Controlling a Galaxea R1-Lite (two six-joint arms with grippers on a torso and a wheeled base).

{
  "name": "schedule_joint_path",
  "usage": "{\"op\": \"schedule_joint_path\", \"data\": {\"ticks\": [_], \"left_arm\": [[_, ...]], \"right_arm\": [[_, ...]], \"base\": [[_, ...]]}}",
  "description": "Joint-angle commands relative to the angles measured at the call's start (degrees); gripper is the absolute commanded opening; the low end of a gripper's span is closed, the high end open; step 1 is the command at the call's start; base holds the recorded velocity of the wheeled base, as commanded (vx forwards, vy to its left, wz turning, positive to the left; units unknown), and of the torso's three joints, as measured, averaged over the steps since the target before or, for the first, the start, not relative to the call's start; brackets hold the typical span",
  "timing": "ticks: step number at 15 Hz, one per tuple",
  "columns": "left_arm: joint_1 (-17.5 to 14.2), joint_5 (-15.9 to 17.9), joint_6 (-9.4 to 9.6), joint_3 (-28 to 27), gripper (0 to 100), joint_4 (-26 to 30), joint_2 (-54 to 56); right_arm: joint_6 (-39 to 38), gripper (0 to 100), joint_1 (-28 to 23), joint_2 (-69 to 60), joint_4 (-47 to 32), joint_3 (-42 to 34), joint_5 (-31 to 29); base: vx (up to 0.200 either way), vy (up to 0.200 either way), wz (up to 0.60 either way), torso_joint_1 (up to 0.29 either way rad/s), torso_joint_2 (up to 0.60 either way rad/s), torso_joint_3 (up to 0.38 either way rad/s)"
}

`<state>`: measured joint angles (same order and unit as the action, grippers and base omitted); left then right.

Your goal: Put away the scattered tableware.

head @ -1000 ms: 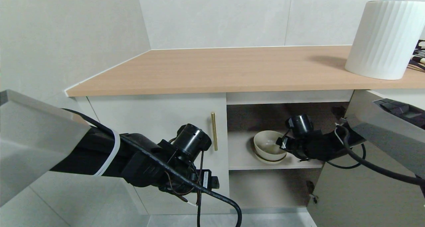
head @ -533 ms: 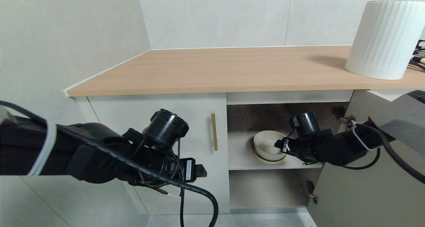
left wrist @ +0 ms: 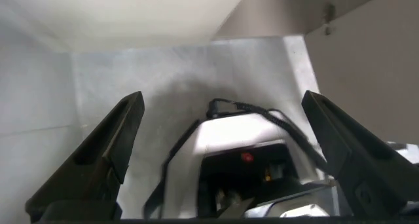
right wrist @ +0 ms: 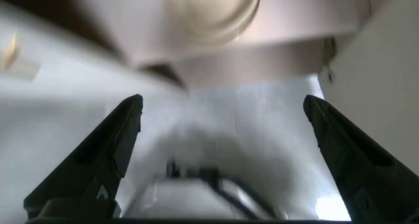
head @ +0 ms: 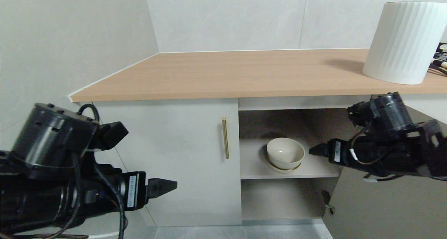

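A cream bowl (head: 285, 153) sits upright on a small gold-rimmed plate (head: 283, 168) on the middle shelf (head: 316, 169) of the open cabinet. In the right wrist view the bowl (right wrist: 213, 11) shows beyond the spread fingers. My right gripper (head: 315, 150) hovers just right of the bowl, apart from it, open and holding nothing (right wrist: 222, 103). My left gripper (head: 167, 186) hangs low in front of the closed left door, also open and holding nothing (left wrist: 222, 103).
The right cabinet door (head: 380, 207) stands swung open beside my right arm. The left door (head: 174, 151) is closed, with a brass handle (head: 225, 138). A tall white ribbed container (head: 405, 41) stands on the wooden countertop (head: 227, 74) at the far right. A lower shelf (head: 283, 200) lies beneath.
My right gripper has drawn back to the right from the bowl's rim, leaving the bowl on the shelf. My left arm has pulled back to the left and up.
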<state>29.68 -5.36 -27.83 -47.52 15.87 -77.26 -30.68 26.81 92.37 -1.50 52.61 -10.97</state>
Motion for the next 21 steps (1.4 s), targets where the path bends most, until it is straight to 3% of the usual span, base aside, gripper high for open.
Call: {"op": "schedule_joint_path", "data": {"ticks": [1,5,9,21], "left_arm": [[-1.9,-0.2,0.50,2.4,100,0.0,5.8],[-2.0,-0.2,2.52,2.1,100,-0.7,7.1],[-2.0,-0.3,2.52,2.4,100,-0.9,5.2],[-2.0,-0.3,2.52,2.6,100,-0.8,4.3]], "right_arm": [[0.7,100,4.0,-13.6,-7.4,-5.6,0.4],[0.7,100,4.8,-15.5,-11.2,-8.8,0.4],[0.6,100,6.4,-14.8,-11.2,-9.0,0.1],[0.6,100,6.4,-14.6,-11.2,-9.3,0.2]], "base": [[0.000,0.000,0.00,0.000,0.00,0.000],[0.000,0.000,0.00,0.000,0.00,0.000],[0.000,0.000,0.00,0.000,0.00,0.000],[-0.200,0.000,0.00,0.004,0.00,0.002]]}}
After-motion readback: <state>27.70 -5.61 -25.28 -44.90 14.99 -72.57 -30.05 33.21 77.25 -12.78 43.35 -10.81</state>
